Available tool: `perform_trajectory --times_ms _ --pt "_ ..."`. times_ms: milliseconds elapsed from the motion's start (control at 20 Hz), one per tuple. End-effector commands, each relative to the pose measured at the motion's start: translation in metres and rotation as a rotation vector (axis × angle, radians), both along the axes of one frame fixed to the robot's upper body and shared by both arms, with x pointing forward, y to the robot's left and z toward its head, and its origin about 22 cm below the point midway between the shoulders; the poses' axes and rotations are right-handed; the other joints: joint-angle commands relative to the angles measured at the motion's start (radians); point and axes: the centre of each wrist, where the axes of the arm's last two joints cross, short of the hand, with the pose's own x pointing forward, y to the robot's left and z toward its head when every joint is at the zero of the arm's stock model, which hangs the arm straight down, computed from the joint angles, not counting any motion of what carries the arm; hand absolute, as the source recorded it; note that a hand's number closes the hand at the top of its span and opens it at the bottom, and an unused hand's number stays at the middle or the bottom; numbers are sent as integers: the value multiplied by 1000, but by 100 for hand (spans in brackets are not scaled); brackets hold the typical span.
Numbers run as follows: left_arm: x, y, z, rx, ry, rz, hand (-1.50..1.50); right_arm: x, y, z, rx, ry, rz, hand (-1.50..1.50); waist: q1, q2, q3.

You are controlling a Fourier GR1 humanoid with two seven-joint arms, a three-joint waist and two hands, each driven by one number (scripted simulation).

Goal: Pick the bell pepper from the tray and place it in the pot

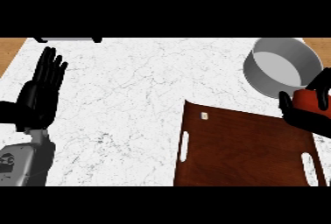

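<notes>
White marbled counter [142, 100]; grey object [68, 39] at far edge (cut off).

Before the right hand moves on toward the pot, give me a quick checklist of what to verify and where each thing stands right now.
1. Bell pepper held: ok, the right hand is curled round it.
2. Pepper lifted off the tray: ok, it shows up at the tray's far right corner, near the pot.
3. Pot open and upright: ok, no lid, and its inside looks empty.
4. Pepper over the pot's opening: not ok, it sits just below the rim in the view.
5. Left hand out of the way: ok, open at the left edge, resting.
6. How much of the pepper is gripped: cannot tell, the fingers hide it.
</notes>
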Motion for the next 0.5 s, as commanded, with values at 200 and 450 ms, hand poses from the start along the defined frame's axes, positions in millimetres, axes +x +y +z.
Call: perform_trajectory --times_ms 200,450 --pt "-11 -21 -2 0 -1 -4 0 34 -114 3 28 44 -87 150 9 0 1" --pt "7 -14 3 -20 10 -16 0 63 -163 -8 38 39 -93 150 15 4 1"
